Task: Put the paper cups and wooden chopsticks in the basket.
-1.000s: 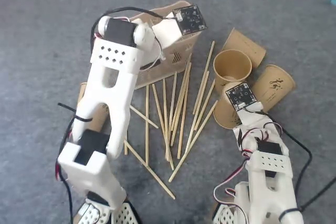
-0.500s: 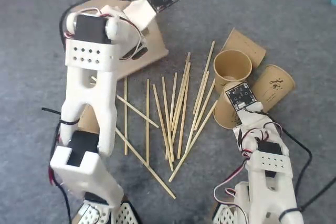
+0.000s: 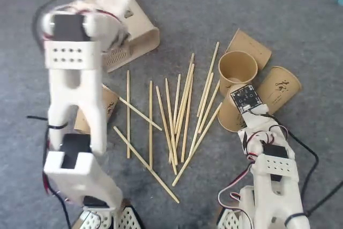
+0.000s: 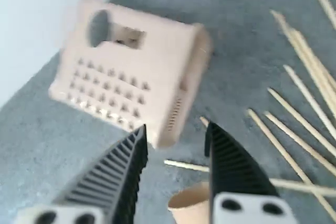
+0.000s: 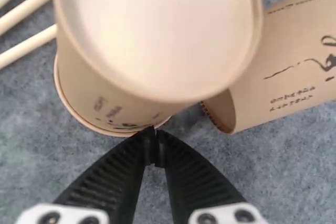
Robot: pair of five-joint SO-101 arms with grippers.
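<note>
The plastic basket (image 3: 132, 31) lies tipped on its side at the far left of the grey mat; in the left wrist view the basket (image 4: 131, 69) shows its perforated wall. My left gripper (image 4: 176, 137) hangs above and in front of it, open and empty. Several wooden chopsticks (image 3: 177, 113) lie scattered across the middle. Paper cups cluster at the right: one upright (image 3: 236, 68), two on their sides (image 3: 279, 86). My right gripper (image 5: 153, 142) is shut with its tips against the rim of a cup (image 5: 152, 45). Another cup (image 3: 102, 108) lies under the left arm.
The left arm (image 3: 75, 84) stands tall over the left side of the mat. The right arm (image 3: 270, 170) sits low at the front right, with cables beside it. Bare mat lies at the far right and front centre.
The left arm swung left and toward the back. The basket shifted left with it and now lies apart from the open gripper. The right arm stayed still.
</note>
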